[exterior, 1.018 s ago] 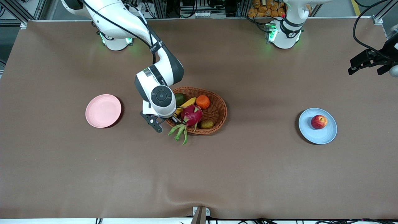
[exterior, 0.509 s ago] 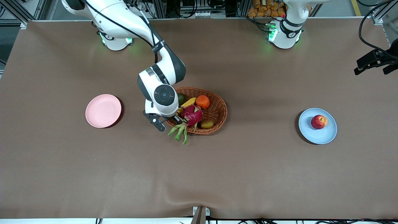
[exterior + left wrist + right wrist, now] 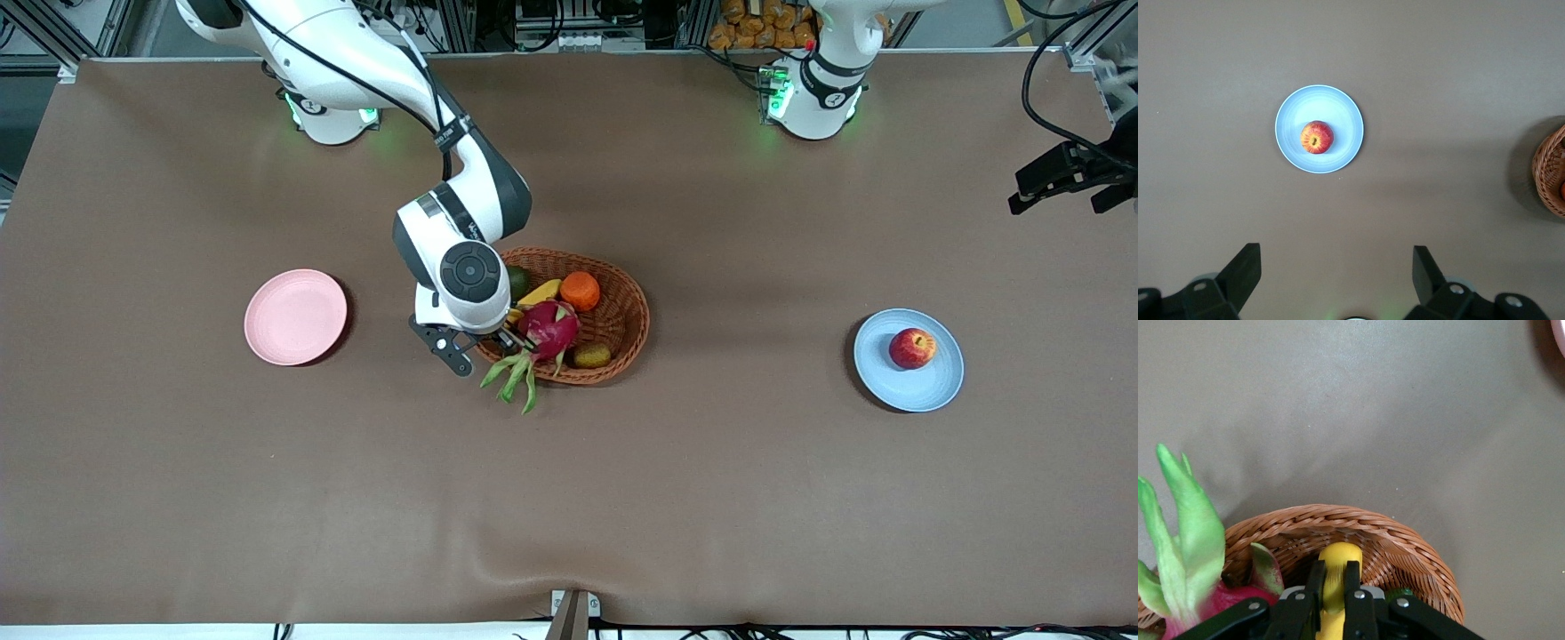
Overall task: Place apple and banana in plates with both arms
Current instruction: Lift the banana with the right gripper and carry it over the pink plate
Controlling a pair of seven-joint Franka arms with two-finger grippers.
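The apple lies on the light blue plate; both show in the left wrist view, apple on plate. The pale pink plate is bare. The banana lies in the wicker basket. My right gripper is down in the basket's end toward the right arm, shut on the banana. My left gripper is open and empty, high over the left arm's end of the table; its fingers frame bare cloth.
The basket also holds a magenta dragon fruit with green leaves hanging over the rim, an orange fruit, a green fruit and a small brownish fruit. The basket's rim rises close around the right gripper.
My right wrist shifted slightly toward the basket a second ago and has held still since. My left gripper stayed about where it was.
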